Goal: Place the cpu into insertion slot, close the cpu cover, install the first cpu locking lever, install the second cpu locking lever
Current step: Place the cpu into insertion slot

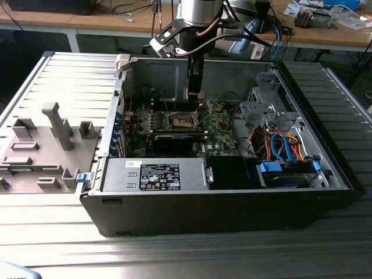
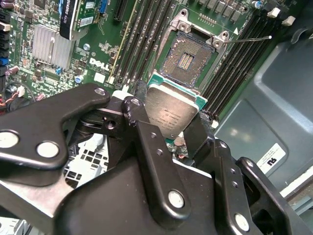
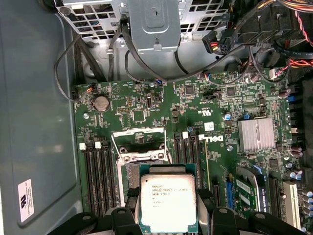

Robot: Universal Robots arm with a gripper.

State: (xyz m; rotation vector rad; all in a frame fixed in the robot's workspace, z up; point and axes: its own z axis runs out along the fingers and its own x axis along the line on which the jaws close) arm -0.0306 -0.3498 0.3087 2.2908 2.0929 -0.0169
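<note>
Gripping small flat square silvery-tan cpu (image 2: 172, 108) by opposite edges, black claw (image 2: 167, 121) clamped snug, hangs abv green motherboard (image 2: 105, 46) nr its edge, just short of dark square silver-rimmed insertion slot (image 2: 188, 59). Tip: keep level, align notches, lower straight, no sliding.

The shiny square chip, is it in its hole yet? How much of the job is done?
Not yet. Nothing is finished so far. In hand: the gripper is shut on the cpu, holding it above the board. The insertion slot sits open and empty. Left: seating the chip, closing the cpu cover, which stands swung open, and latching both levers; one thin wire lever sticks out free.
</note>
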